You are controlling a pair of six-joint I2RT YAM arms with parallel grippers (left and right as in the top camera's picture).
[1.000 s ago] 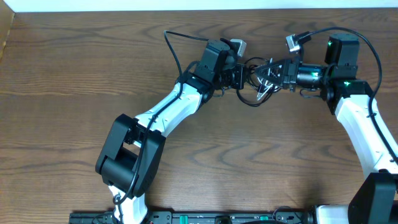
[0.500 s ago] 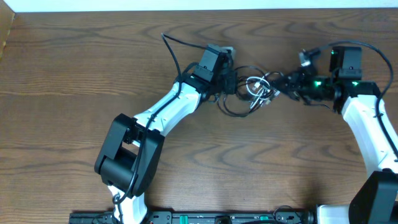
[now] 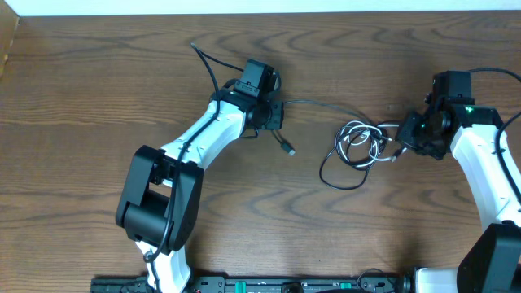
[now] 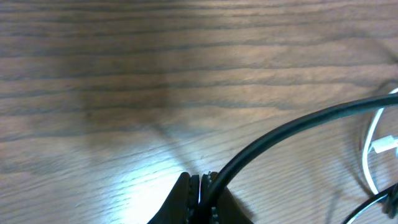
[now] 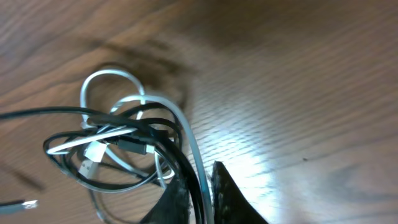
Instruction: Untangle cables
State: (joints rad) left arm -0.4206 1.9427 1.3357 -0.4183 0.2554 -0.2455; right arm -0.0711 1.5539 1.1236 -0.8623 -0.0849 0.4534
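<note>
At the bottom edge of the view, the dark fingers (image 4: 178, 202) are pressed together on a black cable (image 4: 292, 127) that arcs up and rightward over the wood-grain worktop (image 4: 124, 74), while a white cable (image 4: 385, 145) loops at the right edge

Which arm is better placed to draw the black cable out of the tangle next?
Left, probably. The left gripper pinches the black cable on a free stretch; the right gripper is opening beside the tangled white cable, so it suits anchoring.

Brown wood-grain table (image 3: 98, 98), black cable (image 4: 298, 124) streaking over it, white cable (image 5: 112, 74) looping pale, left arm (image 3: 203, 134) white with black joints, green light (image 3: 470, 109) glowing upper right.
</note>
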